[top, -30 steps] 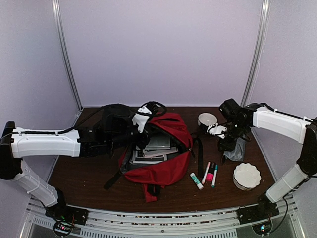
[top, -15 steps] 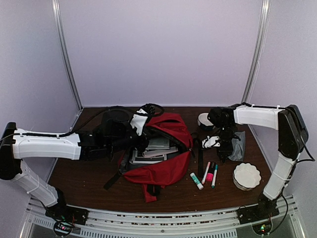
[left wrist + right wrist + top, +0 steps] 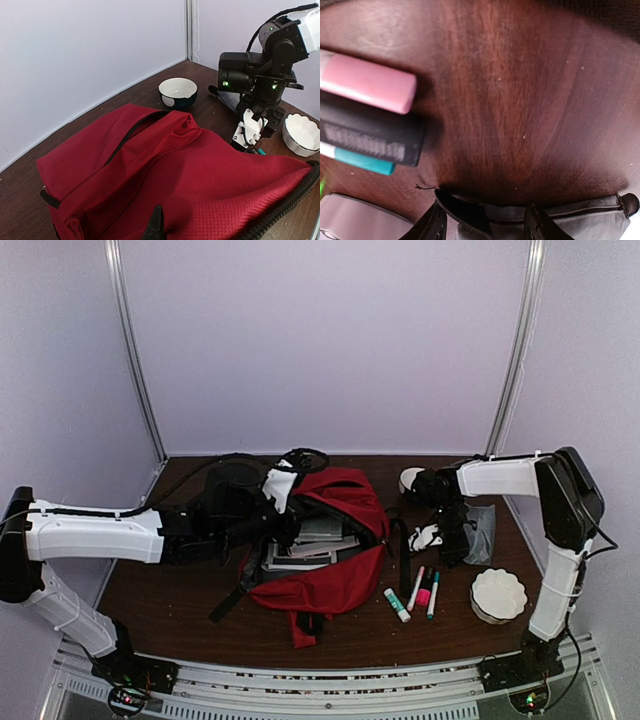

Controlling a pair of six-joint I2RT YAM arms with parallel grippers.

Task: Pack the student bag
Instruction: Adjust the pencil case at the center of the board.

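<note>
Dark wooden surface (image 3: 180,590). The large red fabric backpack (image 3: 335,585) lies at its centre, mouth up, with a stack of books (image 3: 315,540) showing inside. The left claw (image 3: 283,528) is pressed together at the mouth's left rim and looks to be pinching the red fabric, so its job is to hold that opening wide. The right claw (image 3: 432,537) hangs low, just right of the bag and near the soft grey zip pouch (image 3: 482,530). Its fingers (image 3: 436,220) are spread with the pouch's edge between them. My read of the step: pick up the grey zip pouch. The wrist view puts the pink marker (image 3: 367,85), black marker (image 3: 370,137) and teal marker (image 3: 362,161) off to one side, not between the fingers. Close the fingers on the pouch edge, then lift. The pens lie touching, and can stay where they are for now. Keep the pouch edge between the fingers.
</note>
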